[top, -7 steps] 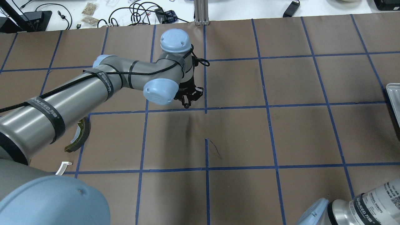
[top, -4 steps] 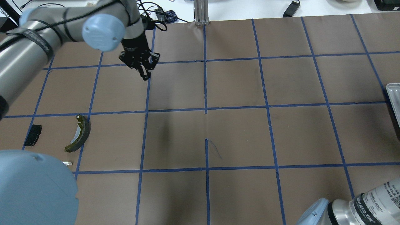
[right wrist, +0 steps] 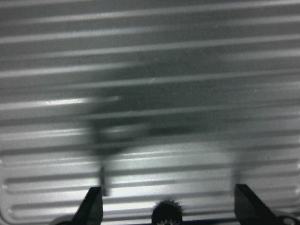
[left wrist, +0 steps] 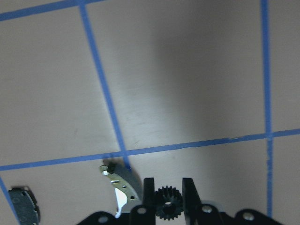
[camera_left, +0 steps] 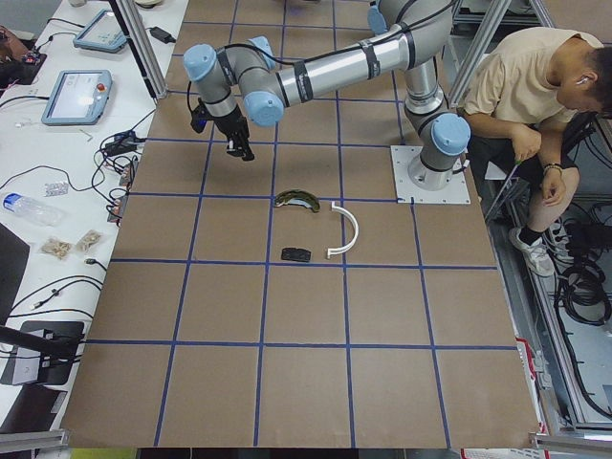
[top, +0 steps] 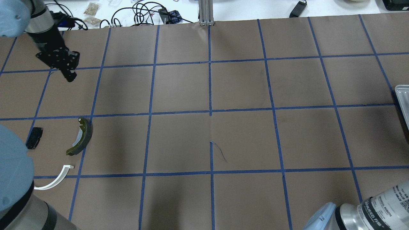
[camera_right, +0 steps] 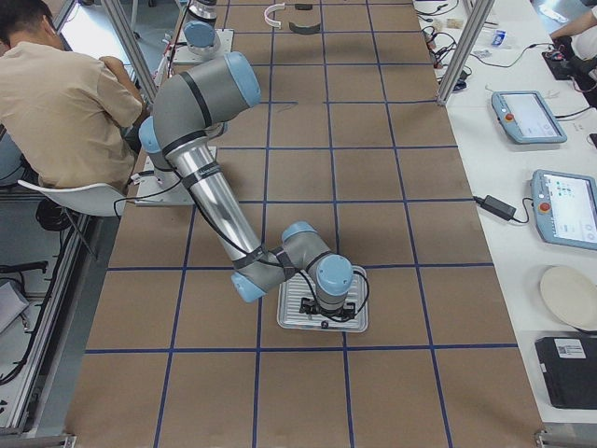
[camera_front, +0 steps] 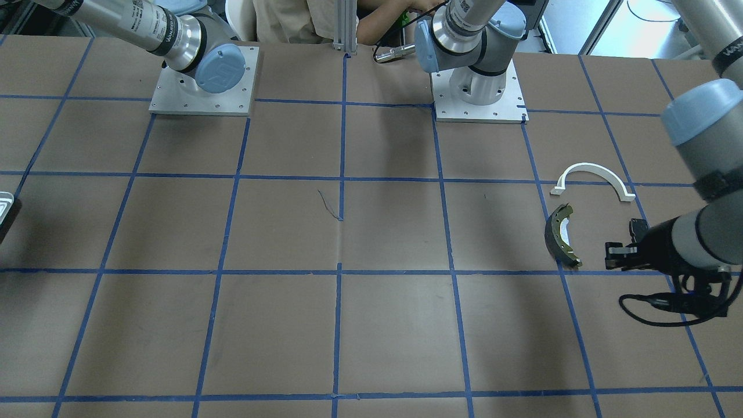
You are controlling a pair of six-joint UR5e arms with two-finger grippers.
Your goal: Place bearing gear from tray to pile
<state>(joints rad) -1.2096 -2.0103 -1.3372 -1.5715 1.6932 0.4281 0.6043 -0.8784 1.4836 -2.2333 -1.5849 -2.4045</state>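
**Worktop [top: 243, 140]:** brown paper with a blue tape grid.

**Tray [camera_right: 289, 322]:** sat at the 3 o'clock edge in the overhead view. The right end effector [right wrist: 168, 188] hung over its ribbed floor with fingers spread wide and nothing in its grasp. A second gear [right wrist: 165, 212] showed at the 6 o'clock edge of that wrist view, touching neither finger.

**Pile [top: 83, 135]:** lay at 8 o'clock on the overhead. It comprised the brake shoe [camera_front: 556, 235], white arch strip [camera_front: 591, 166] and black pad [top: 33, 138], near each other but apart.

**Left end effector [top: 69, 78]:** was at 10 o'clock, above the surface and clamped on the bearing gear [left wrist: 168, 208].

**Step, as judged:** carry phase, with the gear airborne and not yet delivered.

**Next move:** travel toward 6 o'clock to the pile, descend to bare paper beside the shoe, then part the fingers. A small round gear may roll, so release low.
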